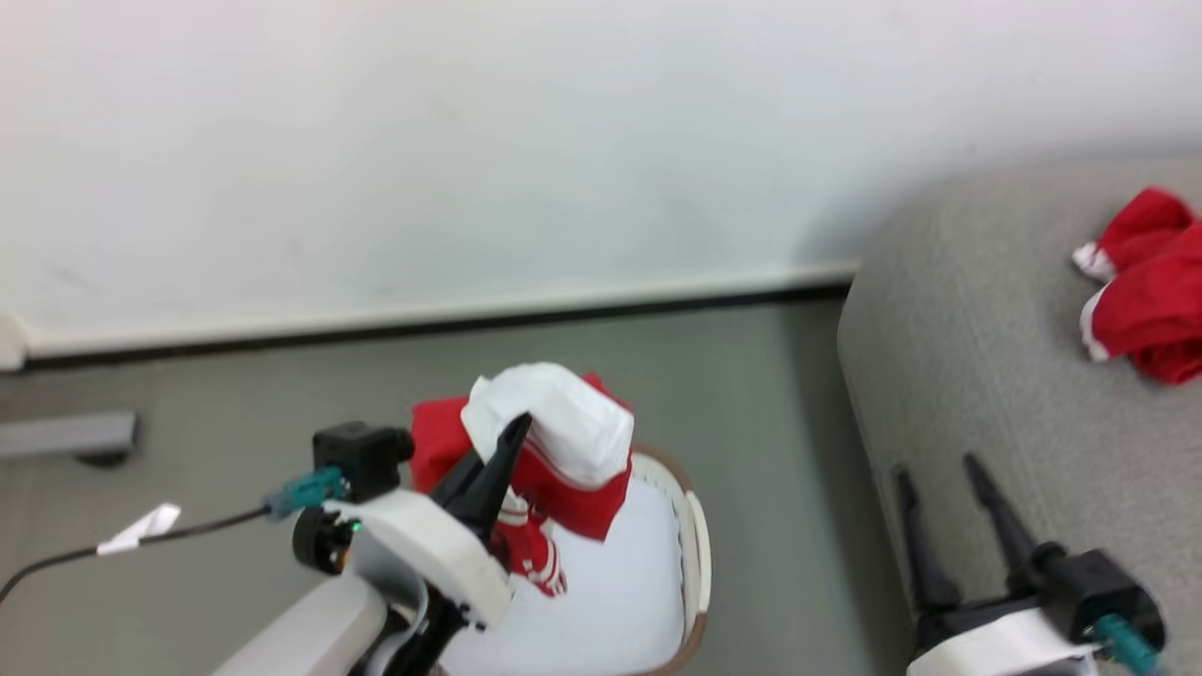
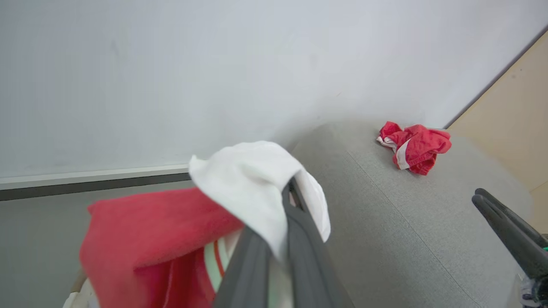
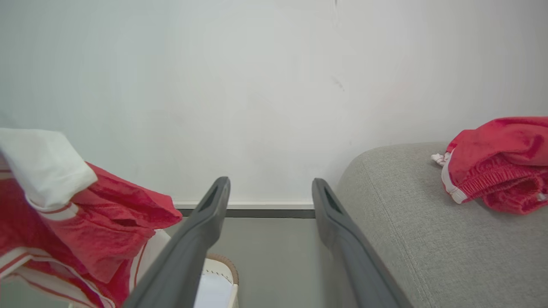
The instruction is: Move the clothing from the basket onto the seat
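1. One red garment with white trim [image 1: 1141,300] is already laid on the seat [image 1: 986,376], well apart from the basket [image 1: 697,545] and to the basket's right in the head view.
2. A second piece of the clothing [image 1: 573,498], red with white stripes and a white panel, is held up directly above the basket. Its lower folds hang toward the basket's inside. Whether they touch anything there cannot be told.
3. The left gripper [image 1: 512,443] is pressed together on this piece, and the fabric is pinched near the white panel, above the basket's left part.
4. The right gripper [image 1: 937,469] is spread wide and carries nothing. It is held to the right of the basket, over the near edge of the seat.
5. The bare part of the basket's inside is taken up by pale lining [image 1: 629,582]. The part under the left arm [image 1: 310,620] and the hanging piece is hidden, so whether more clothing lies there cannot be told.
6. The task is judged to be past its middle, with one piece delivered and one lifted but not yet brought to the seat. What is left is judged to be the carry away from the basket, the release on the seat, and a check of the basket's hidden part.
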